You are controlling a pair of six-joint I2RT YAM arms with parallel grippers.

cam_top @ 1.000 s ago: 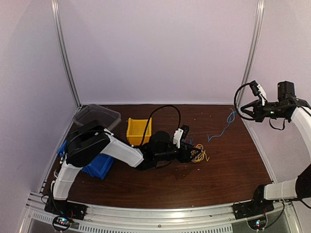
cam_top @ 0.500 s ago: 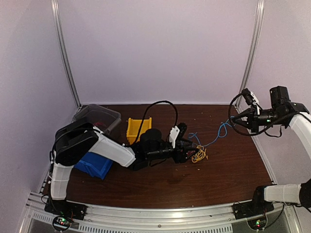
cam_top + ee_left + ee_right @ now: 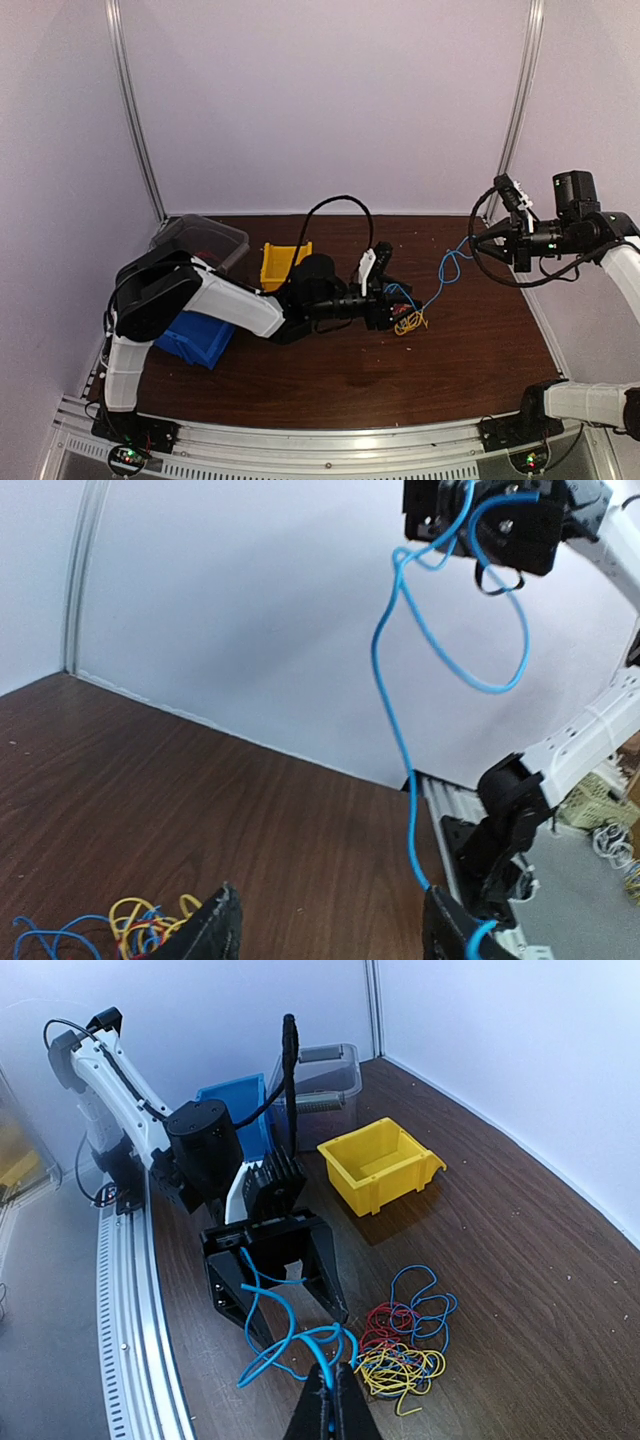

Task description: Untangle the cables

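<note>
**Item 1. Surface** (image 3: 450, 350): dark brown wood grain. It carries everything listed below.

**Item 2. Blue bin** (image 3: 200, 340): at the near left of the surface, partly hidden under the left arm (image 3: 240, 305).

**Item 3. Left hand** (image 3: 300, 1322): held low over the middle of the surface. Its two black fingers are spread wide and grip nothing.

**Item 4. Cables** (image 3: 400, 1345): a small loose tangle of red, yellow-orange and blue strands. It lies flat on the surface just beside the left hand's fingertips, on the side away from the left arm's base.

**Item 5. Blue cable** (image 3: 411, 815): one long strand leading out of the tangle.
- It loops between the left hand's spread fingers and runs close along one of them; contact with that finger cannot be told.
- From there it rises off the surface towards the right side, with slack loops near its upper end.

**Item 6. Right hand** (image 3: 331, 1390): raised above the far right part of the surface. Its fingers are pressed together, pinching the upper end of the blue cable. The right arm (image 3: 622, 262) reaches up from the near right corner.

**Item 7. Yellow bin** (image 3: 395, 1188): an open-topped bin behind the left arm, well apart from the tangle.

**Item 8. Clear plastic box** (image 3: 205, 235): in the far left corner, behind the blue bin.

**Item 9. Back wall** (image 3: 330, 100): a plain pale panel.
</note>
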